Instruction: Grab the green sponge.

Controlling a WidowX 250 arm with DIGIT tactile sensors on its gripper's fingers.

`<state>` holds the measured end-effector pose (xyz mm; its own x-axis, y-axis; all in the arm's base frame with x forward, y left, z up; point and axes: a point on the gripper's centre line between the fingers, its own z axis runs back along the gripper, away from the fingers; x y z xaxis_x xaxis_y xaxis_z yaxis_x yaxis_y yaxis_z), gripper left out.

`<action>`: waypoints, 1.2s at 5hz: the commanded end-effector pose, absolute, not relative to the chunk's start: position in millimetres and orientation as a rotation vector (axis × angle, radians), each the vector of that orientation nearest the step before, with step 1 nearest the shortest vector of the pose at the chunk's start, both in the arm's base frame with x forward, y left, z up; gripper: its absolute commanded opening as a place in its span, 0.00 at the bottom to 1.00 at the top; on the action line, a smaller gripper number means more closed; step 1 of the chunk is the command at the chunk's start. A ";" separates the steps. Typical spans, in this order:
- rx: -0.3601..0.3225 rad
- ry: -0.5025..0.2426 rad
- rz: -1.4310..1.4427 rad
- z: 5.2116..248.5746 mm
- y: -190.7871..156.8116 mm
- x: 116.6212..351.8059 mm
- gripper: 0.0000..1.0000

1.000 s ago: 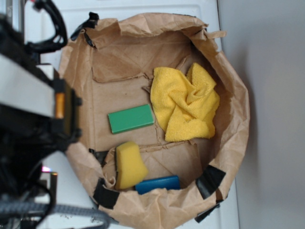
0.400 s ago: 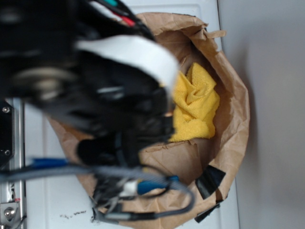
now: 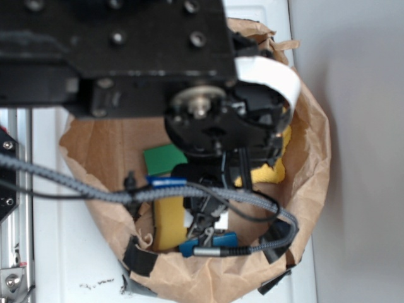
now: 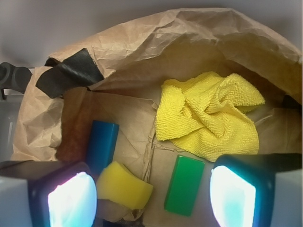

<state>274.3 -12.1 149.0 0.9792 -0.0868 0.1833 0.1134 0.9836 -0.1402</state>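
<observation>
The green sponge is a flat green block lying on the brown paper floor of the bag. In the exterior view the green sponge peeks out below the arm. My gripper hangs above the bag floor, open, with nothing between its fingers. A yellow foam piece lies just inside the left finger, lower than it. The right finger stands beyond the green sponge.
A crumpled yellow cloth lies at the back of the paper bag. A blue block sits beside the yellow foam piece near the bag wall. The arm and its cables hide most of the bag in the exterior view.
The arm has swung in from the left and now hangs over the bag, hiding most of the cloth and the right part of the green sponge that showed a second ago.
</observation>
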 end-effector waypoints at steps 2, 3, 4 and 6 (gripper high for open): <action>-0.150 -0.194 -0.281 134.0 -2.2 293.6 1.00; -0.188 -0.144 -0.452 119.7 1.8 301.3 1.00; -0.211 -0.119 -0.615 106.4 -5.3 293.8 1.00; -0.288 -0.116 -0.774 107.0 -15.4 257.3 1.00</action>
